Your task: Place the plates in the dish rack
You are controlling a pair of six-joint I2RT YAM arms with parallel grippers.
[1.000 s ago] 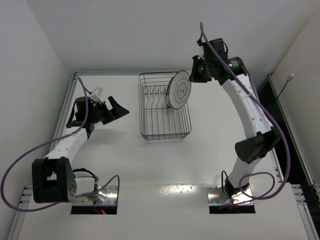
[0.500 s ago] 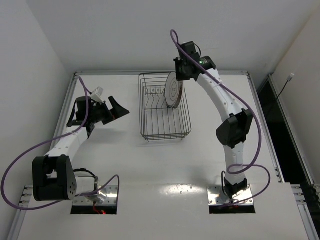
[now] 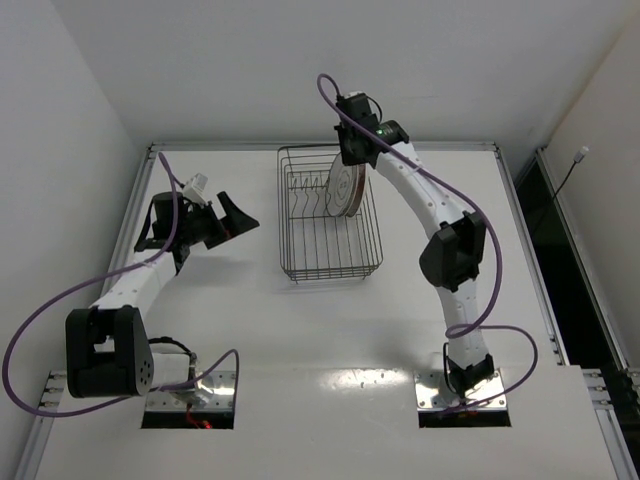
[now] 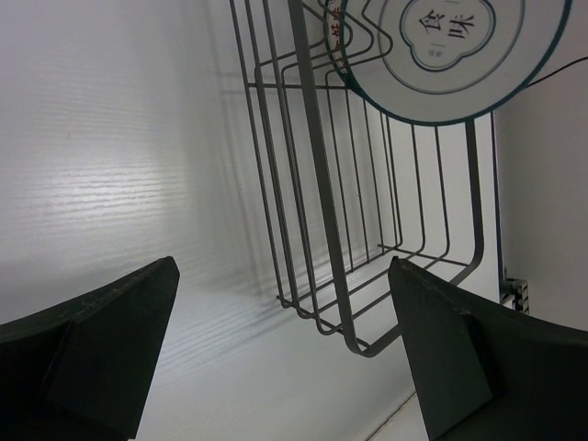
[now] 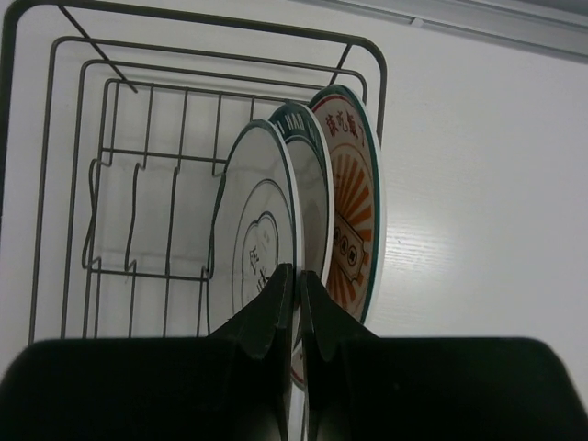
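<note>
The white plate with the thin dark rim (image 5: 246, 241) carries two dark characters, 食味, inside a cloud-shaped outline at its centre, plain to read in the left wrist view; the orange sunburst plate (image 5: 355, 213) has dark characters along its top rim and small boxed marks lower down, too small to read; the writing on the white plate with the dark lettered band (image 5: 313, 175) cannot be made out either. All three plates stand on edge in the dish rack (image 3: 325, 245), faces close together, at its far right part; the orange one is outermost, beside the rack's wall; the banded one is in the middle; the thin-rimmed one is nearest the wavy prongs (image 5: 138, 220). The right hand (image 5: 296, 303) is pinched tight on the upper rim of the thin-rimmed plate, one finger on each face; whether that plate's lower edge rests on the rack's wires cannot be told. The banded plate sits just behind the held one, its rim near the outer finger. The left hand (image 3: 232, 218) hovers over the table (image 3: 250, 330) to the left of the rack, well apart from it, fingers spread wide and holding nothing; from its camera the rack's side wires stand to the left of the lettered plate face. A purple cable (image 3: 323, 90) loops from each arm; white walls (image 3: 300, 60) close in the table on the left and far sides.
</note>
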